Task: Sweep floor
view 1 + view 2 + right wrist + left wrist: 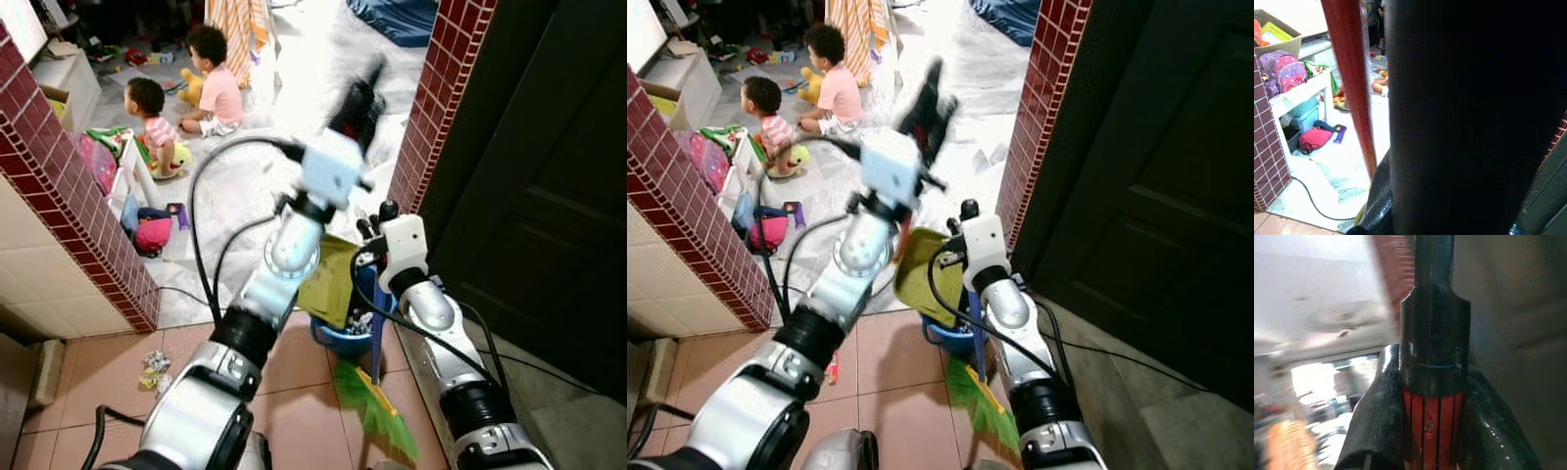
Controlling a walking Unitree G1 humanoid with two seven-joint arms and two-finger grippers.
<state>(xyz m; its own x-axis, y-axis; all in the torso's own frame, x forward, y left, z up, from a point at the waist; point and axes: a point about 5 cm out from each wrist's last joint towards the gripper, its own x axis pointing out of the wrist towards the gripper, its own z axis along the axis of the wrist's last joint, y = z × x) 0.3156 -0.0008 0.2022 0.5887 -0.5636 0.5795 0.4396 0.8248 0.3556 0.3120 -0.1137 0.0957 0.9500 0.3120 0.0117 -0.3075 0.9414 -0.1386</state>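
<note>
Your left gripper (1432, 431) has its fingers clamped on the dustpan handle (1434, 333); whether your right gripper (377, 217) has its fingers apart, I cannot tell. Green bristles (377, 406) touch the tiled floor (98, 377).

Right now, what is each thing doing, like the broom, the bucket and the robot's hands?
Green-bristled broom: bristles down on the tiles.
Red-and-black dustpan handle: clamped in the left gripper.
Right gripper: raised beside the yellow-green dustpan; grip unclear.
Blue bucket: upright on the floor.
Crumpled wrapper: lying on the tiles.
</note>
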